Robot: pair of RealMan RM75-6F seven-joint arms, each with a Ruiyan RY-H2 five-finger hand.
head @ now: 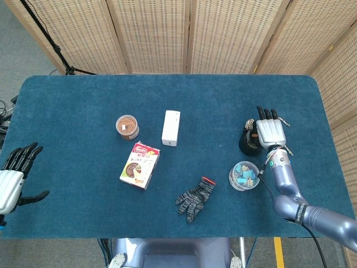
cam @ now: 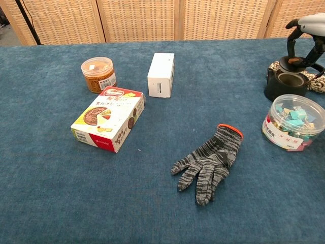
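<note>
The right hand (head: 270,132) is hovering just above the one black cup (cam: 282,84), holding its lid; a coil of rope (cam: 317,84) is lying just behind that cup. One clear tub of clips (cam: 293,122) is sitting just in front of the cup. Well left of the cup are lying one grey glove (cam: 209,163), one white box (cam: 161,74), one snack box (cam: 108,119) and one small jar (cam: 98,74). The left hand (head: 12,178) is hanging open at the left table edge.

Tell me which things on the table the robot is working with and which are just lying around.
In hand: right hand over the black pot.

Lying about: clip tub, glove, food box, white box, snack jar; left hand idle.
</note>
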